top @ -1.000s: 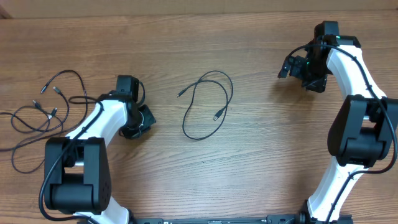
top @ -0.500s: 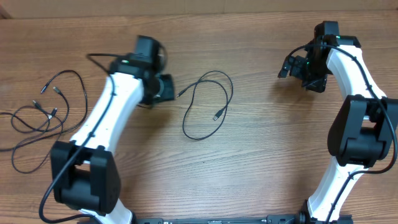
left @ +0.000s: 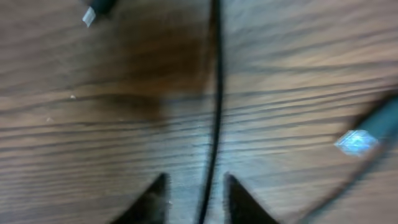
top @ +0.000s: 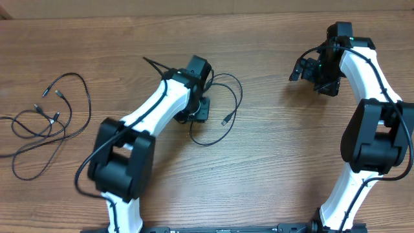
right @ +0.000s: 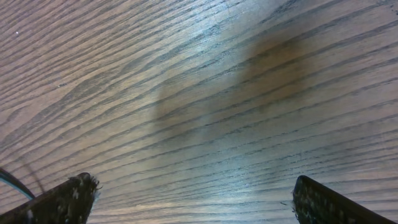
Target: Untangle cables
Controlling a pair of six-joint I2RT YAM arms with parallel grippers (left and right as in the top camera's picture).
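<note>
The left gripper (top: 197, 109) sits at frame centre, fingers slightly apart, straddling the looped cable (left: 216, 93) without clamping it. The right gripper (top: 309, 70), upper right, has its fingers fully apart above the wooden table (right: 205, 93). The tangled cables (top: 45, 120) lie at far left.

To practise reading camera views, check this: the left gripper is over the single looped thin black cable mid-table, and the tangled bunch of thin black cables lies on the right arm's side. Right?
One point is wrong: the overhead view shows the tangled bunch of thin black cables on the side of the left arm, not the right. The left gripper is over the single looped black cable.
</note>
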